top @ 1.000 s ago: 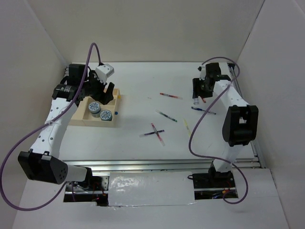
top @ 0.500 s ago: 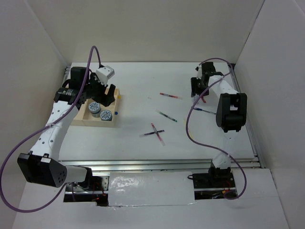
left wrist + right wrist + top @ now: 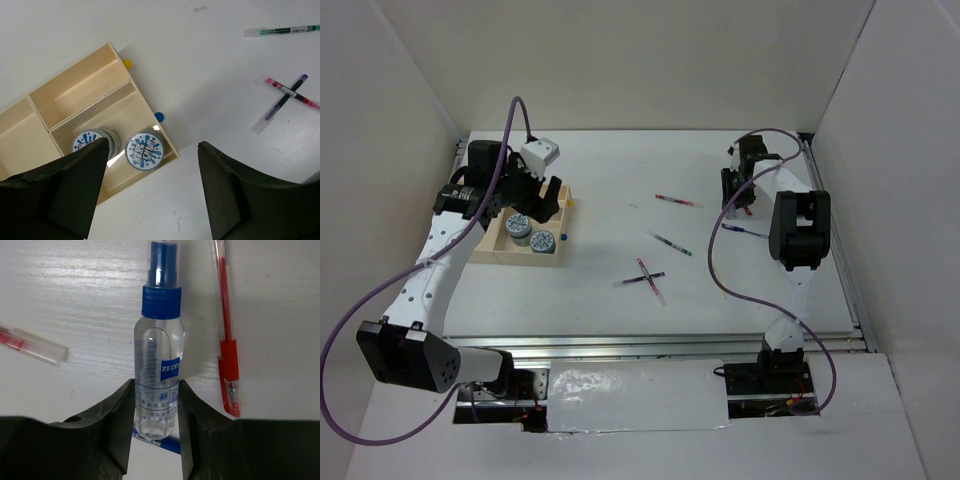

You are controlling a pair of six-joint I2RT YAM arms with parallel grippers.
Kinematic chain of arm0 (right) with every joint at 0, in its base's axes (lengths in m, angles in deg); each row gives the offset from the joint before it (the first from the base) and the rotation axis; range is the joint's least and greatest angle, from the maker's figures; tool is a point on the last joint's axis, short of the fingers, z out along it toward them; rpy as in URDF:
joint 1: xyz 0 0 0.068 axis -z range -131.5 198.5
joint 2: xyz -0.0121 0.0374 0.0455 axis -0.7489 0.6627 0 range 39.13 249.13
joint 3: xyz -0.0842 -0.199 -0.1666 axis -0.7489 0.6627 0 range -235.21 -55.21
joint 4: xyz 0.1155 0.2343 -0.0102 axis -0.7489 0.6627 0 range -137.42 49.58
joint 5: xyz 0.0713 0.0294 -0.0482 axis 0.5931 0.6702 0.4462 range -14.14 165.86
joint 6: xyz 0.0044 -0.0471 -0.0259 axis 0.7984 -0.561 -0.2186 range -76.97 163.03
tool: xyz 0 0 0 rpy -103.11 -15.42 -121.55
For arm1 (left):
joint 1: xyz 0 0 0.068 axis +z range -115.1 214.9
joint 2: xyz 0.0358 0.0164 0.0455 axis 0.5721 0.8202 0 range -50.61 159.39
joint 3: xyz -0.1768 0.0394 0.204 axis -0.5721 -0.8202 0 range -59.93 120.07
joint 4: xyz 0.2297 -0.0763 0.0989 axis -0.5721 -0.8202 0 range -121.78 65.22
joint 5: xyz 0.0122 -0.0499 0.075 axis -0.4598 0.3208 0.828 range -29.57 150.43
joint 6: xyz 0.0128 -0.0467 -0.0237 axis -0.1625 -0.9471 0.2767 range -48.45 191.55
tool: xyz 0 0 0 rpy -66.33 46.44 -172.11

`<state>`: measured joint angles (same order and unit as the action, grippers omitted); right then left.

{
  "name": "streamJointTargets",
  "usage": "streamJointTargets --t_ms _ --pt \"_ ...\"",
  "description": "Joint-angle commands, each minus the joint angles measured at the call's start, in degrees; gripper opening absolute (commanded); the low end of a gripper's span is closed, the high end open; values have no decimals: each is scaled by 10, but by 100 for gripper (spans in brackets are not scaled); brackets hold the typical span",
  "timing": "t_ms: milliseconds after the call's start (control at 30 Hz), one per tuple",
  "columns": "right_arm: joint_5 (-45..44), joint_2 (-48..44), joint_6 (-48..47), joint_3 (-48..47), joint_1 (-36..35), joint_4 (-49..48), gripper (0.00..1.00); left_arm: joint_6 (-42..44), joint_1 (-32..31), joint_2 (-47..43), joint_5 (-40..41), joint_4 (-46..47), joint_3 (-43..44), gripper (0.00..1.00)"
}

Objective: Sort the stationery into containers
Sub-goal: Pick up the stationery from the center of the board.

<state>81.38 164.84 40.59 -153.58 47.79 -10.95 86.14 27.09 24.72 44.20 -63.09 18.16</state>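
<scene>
The right gripper (image 3: pixel 156 385) was clamped on a clear spray bottle (image 3: pixel 159 340) lying flat, one finger pressed to each side; a red pen (image 3: pixel 226 325) lay just beside it, apart; this was near the table's (image 3: pixel 620 170) far right edge, close to the side wall (image 3: pixel 890 150). The left gripper (image 3: pixel 538 195) hung spread wide and grasping nothing over the tray (image 3: pixel 85 90); two round jars (image 3: pixel 145 149) stood touching in its near compartment, against the outer rim. Bare tabletop separated the tray from the crossed pens (image 3: pixel 287 92) and green pen (image 3: pixel 282 31).
</scene>
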Motion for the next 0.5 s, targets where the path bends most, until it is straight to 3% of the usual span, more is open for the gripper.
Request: streamJointTargets --t_ms 0,100,233,300,400,467 --pt "3 -12 1 -10 1 -14 37 -12 -3 -5 6 25 0 84" --pt "28 -47 3 -2 -6 -15 21 -34 5 -9 8 34 -3 83" --pt "97 -129 4 12 -21 -27 1 -127 38 -23 -12 68 17 81" --pt "132 -183 6 1 -29 -25 0 -198 75 -46 -95 88 21 80" --pt "211 -249 22 -12 -39 -26 0 -304 130 -102 -221 194 -54 82" --pt "279 -295 44 -10 -48 -31 0 -367 137 -153 -252 311 -99 89"
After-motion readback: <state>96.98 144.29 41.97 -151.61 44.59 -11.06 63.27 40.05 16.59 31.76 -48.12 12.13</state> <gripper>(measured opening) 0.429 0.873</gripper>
